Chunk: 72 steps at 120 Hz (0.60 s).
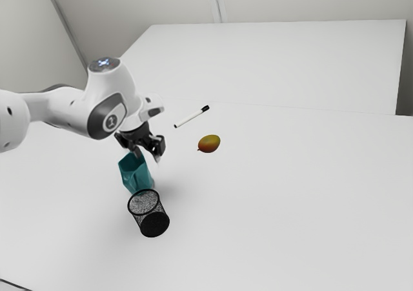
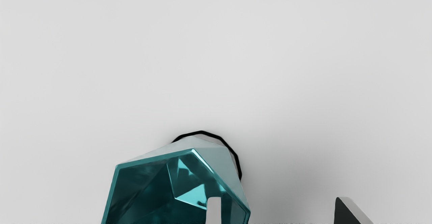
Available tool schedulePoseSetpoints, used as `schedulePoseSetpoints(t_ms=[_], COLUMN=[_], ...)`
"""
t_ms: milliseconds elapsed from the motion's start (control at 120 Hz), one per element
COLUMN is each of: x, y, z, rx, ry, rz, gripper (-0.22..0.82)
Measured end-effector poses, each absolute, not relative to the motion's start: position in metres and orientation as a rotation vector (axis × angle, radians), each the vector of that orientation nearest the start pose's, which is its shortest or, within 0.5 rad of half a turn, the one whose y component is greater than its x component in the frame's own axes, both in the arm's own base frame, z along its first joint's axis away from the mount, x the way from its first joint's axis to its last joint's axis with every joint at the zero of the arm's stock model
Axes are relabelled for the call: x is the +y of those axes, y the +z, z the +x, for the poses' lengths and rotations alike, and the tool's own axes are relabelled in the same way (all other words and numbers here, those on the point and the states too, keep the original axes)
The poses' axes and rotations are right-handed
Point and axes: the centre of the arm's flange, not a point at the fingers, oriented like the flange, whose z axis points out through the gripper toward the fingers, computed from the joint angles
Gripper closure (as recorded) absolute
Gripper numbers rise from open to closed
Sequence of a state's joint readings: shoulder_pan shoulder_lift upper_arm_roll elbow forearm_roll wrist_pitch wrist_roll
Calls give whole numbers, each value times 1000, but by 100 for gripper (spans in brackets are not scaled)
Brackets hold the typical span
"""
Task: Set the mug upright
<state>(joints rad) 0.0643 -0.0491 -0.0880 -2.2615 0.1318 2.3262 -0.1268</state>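
You have the exterior view set back at the arm's side, raised and looking down across the table, taking in its far edge. Your wrist view rides on the hand — much nearer, facing down at the tabletop and into the mouth of the mug. Both views share that mug and the table around it.

Bright, diffuse light; a soft shadow (rather faint) beside the mug, glints inside it.
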Motion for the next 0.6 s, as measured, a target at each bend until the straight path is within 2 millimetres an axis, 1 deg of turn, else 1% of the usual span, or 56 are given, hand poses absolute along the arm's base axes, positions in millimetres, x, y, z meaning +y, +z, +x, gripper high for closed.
schedulePoseSetpoints(t_ms=[42,117,275,342,458,600], x=[-8,-7,-15,-21,-32,-33], y=[399,415,457,475,498,541], z=[524,527,538,543,549,557], rx=[-37,-48,-62,-61,-47,-59], ry=[-191,-202,-196,-182,-147,-128], rz=[-3039,-3037,-3052,-3060,-3069,-3072], gripper=[28,21,11,9,6,4])
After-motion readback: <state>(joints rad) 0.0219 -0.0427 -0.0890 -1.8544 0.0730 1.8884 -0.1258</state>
